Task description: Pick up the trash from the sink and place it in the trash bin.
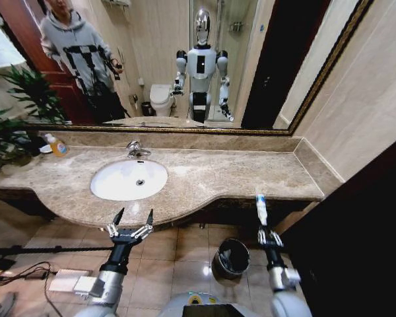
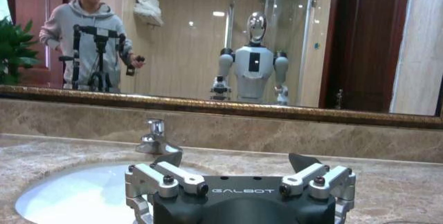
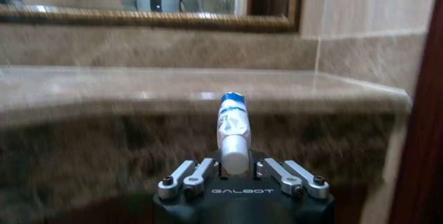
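My right gripper [image 1: 270, 236] is closed on 1 white tube with a blue end [image 3: 232, 130], held by its lower end by the counter's front edge; it looks light, soft and smooth, so I judge the firm end the best place to hold, while my left gripper [image 1: 132, 217] stands wide open and empty before the sink [image 1: 129, 179].

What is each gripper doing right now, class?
Left gripper: open, empty, by the sink.
Right gripper: shut on a white tube.
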